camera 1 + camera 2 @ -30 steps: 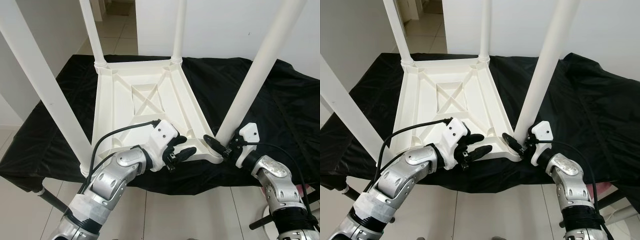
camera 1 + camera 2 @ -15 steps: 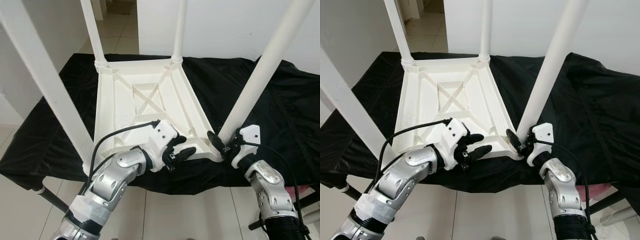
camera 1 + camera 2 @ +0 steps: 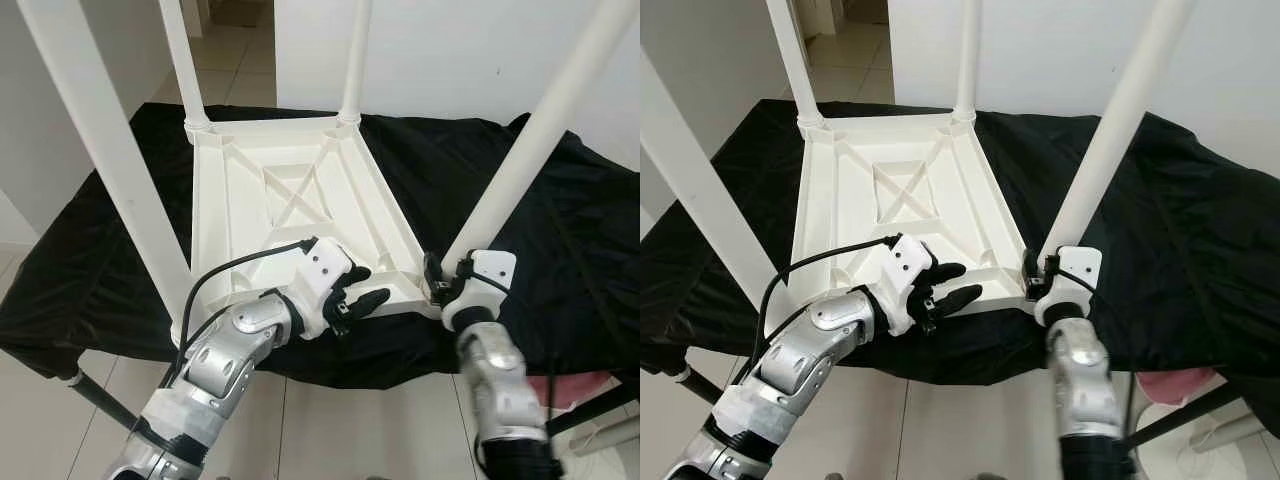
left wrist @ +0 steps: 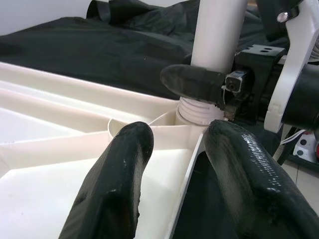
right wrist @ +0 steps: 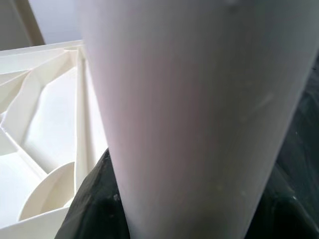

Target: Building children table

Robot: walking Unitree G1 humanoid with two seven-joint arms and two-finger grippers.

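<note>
Table [image 3: 300,190] lies upside down on the black cloth [image 3: 560,230]; my right claw [image 3: 437,283] grips the near-right leg [image 3: 530,150] at its socket, my left claw [image 3: 355,300] straddles the rim, spread; next, probably twisting that leg tight.

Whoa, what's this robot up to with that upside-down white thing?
It is putting together a small white table, which lies upside down on a black cloth with all four legs pointing up. The right end effector is closed around the base of the near right leg, right at its corner socket. The left end effector rests open over the table's near edge, with that edge between its fingers, seemingly steadying it.
</note>
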